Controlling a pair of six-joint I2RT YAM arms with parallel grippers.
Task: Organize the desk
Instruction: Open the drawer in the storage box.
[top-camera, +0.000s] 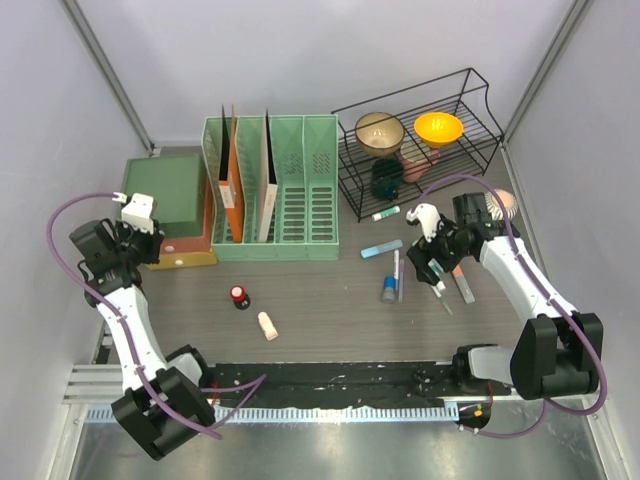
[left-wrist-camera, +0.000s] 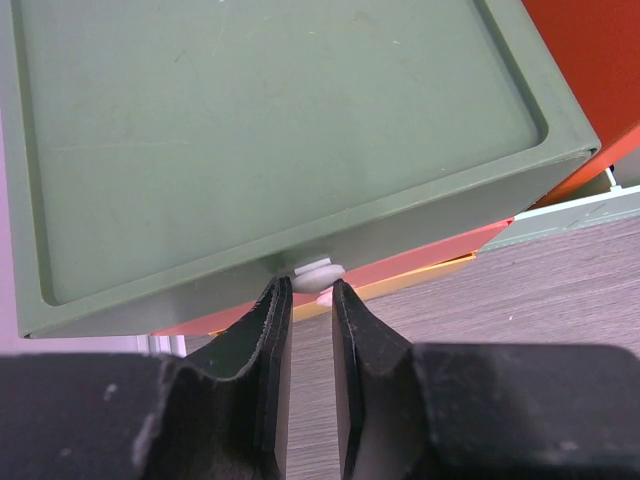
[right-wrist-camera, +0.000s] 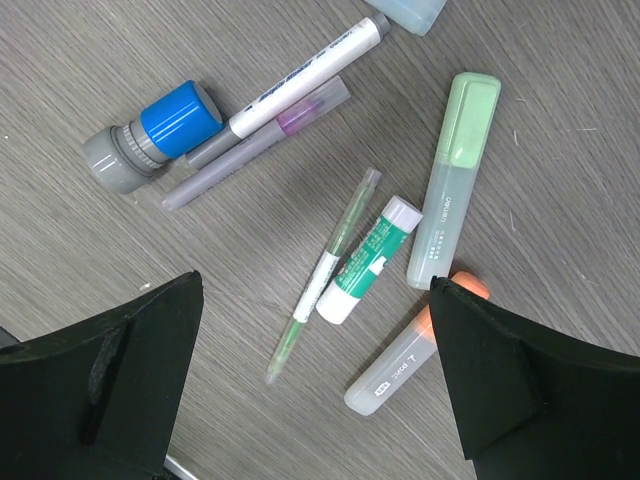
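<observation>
Left gripper (left-wrist-camera: 311, 290), nearly shut, grip unclear, is flanking round white knob (left-wrist-camera: 318, 270) of far-left green plastic drawer (left-wrist-camera: 270, 130), presumably for pulling; right gripper (right-wrist-camera: 315, 283), released, is hovering over scattered markers (right-wrist-camera: 455, 180).

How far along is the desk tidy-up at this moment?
Looks partly done: folders stand in the green file rack, bowls sit in the wire rack. In hand: the left gripper, jaws nearly together, is at the white knob of the green drawer box; the right gripper hovers open over loose pens. Left: those pens, a red-capped bottle and a small pale tube lying on the desk.
</observation>
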